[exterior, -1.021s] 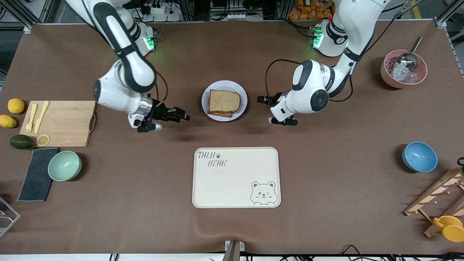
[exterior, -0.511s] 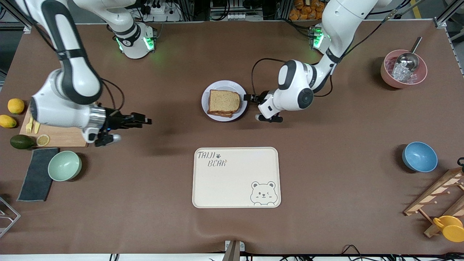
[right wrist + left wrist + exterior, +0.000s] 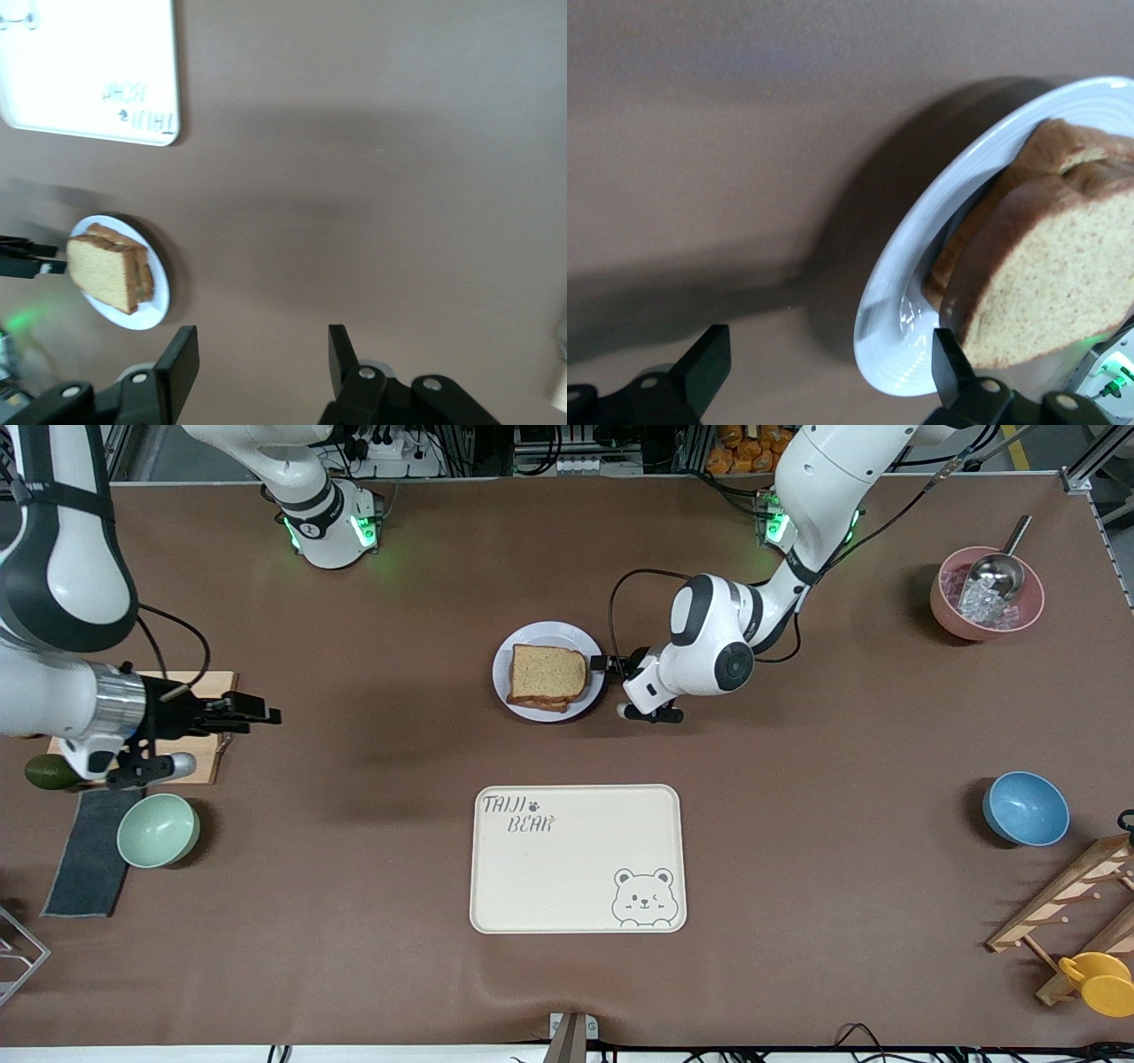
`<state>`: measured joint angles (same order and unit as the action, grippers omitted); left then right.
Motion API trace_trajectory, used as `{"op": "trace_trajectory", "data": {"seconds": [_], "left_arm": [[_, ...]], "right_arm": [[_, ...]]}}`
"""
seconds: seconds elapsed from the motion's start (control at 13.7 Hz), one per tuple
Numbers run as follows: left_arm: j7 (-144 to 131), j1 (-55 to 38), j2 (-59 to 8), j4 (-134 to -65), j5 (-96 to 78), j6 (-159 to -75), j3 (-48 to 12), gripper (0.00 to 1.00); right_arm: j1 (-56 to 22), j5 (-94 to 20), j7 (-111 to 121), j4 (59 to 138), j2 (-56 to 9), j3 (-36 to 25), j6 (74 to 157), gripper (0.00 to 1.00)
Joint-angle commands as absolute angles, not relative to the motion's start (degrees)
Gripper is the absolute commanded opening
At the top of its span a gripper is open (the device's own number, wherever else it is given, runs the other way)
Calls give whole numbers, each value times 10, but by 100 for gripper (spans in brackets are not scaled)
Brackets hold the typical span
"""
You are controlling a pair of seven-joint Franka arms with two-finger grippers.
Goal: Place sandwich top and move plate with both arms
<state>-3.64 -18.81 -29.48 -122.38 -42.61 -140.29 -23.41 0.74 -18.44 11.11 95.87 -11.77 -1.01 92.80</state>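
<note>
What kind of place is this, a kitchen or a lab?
Most likely a robotics lab staged as a kitchen: two arms mounted on a brown-covered table, aluminium framing at its edge, and food props such as the sandwich top on the plate.

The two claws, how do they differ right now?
The left claw sits low at the rim of the plate that carries the bread; the right claw hangs over the wooden board's edge, toward the right arm's end of the table. The left one frames the plate rim; the right has nothing between its fingers. Both are black, two-fingered and open.
</note>
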Motion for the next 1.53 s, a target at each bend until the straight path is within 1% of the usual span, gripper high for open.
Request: {"op": "trace_trajectory", "data": {"seconds": [0.0,0.22,0.36,0.44,0.66,0.73,0.88,0.95,1.09,1.17,1.24,1.39,1.46], "left_arm": [[-29,-200,-315,-1207,-439,-1424,-234,100],[-30,-200,-316,-1199,-439,-1425,-234,100],[-30,-201,-320,-1190,-440,-1425,-235,100],[-30,-204,-326,-1187,-440,-1426,-235,100],[-30,-219,-336,-1183,-441,-1441,-235,100],[-30,-221,-336,-1184,-441,-1445,-235,100],[-30,-228,-338,-1184,-448,-1446,-235,100],[-30,-230,-340,-1184,-448,-1447,-235,100],[-30,-229,-343,-1184,-448,-1448,-235,100],[-30,-229,-345,-1185,-449,-1448,-235,100],[-30,-229,-346,-1186,-449,-1448,-235,100],[-30,-229,-346,-1186,-462,-1448,-235,100],[-30,-229,-346,-1185,-466,-1448,-235,92]], "right_arm": [[8,-107,67,874,-120,-2,875,71],[11,-33,63,835,-117,-2,871,71],[11,-12,62,817,-109,-3,868,71],[15,-11,61,822,-90,-4,868,75],[19,9,60,840,-52,-2,870,78],[18,12,60,859,-29,-2,875,78],[19,16,60,916,12,-2,913,78],[19,16,60,935,23,-2,928,78],[19,19,61,934,23,-2,937,80],[18,32,61,930,20,-1,940,84],[18,35,61,922,18,-1,940,90],[20,35,61,918,16,-1,941,91],[20,35,61,916,13,-1,941,91]]}}
